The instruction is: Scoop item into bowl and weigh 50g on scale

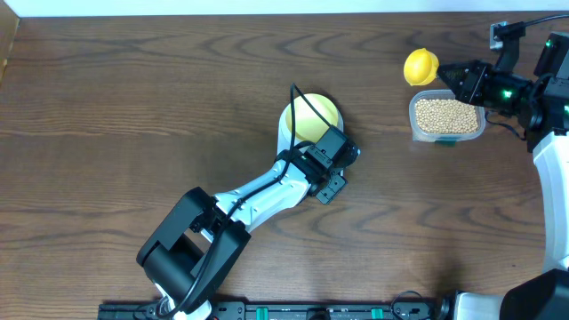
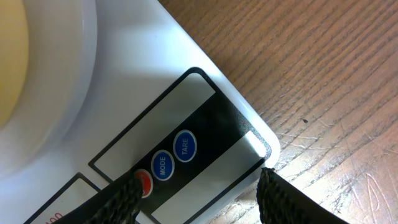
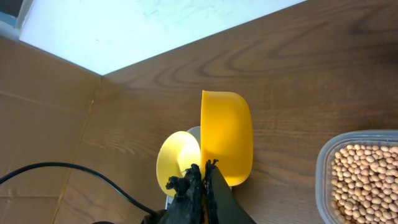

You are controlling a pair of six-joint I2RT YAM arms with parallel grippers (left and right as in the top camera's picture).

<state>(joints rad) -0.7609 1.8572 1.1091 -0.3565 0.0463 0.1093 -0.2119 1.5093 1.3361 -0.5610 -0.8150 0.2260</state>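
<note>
Finding: the left gripper (image 2: 199,204) hangs low over the near edge of the scale (image 2: 143,62), jaws standing partly open with nothing between them. One finger (image 2: 115,202) overlaps the red button (image 2: 145,182); whether it touches cannot be told. The MODE button (image 2: 162,165) and TARE button (image 2: 185,145) lie just right of it, uncovered.

The bowl (image 1: 311,120) sits on the scale at mid-table and appears empty. The beans (image 1: 444,114) all lie in the clear tub (image 1: 447,135) far to the right. The right gripper (image 3: 200,186) is closed tight on the yellow scoop (image 3: 227,137), which hangs just beyond the tub and carries no load.

Assessment: the step in hand is judged to be switching on or zeroing the scale with the bowl aboard.

Recommendations:
- Press one button only, with a single fingertip, straight down and lightly
- Keep the other finger off the platform and off the bowl
- Lift fully clear before trusting a zero
- The display cannot be read from these views; confirm it before scooping
</note>
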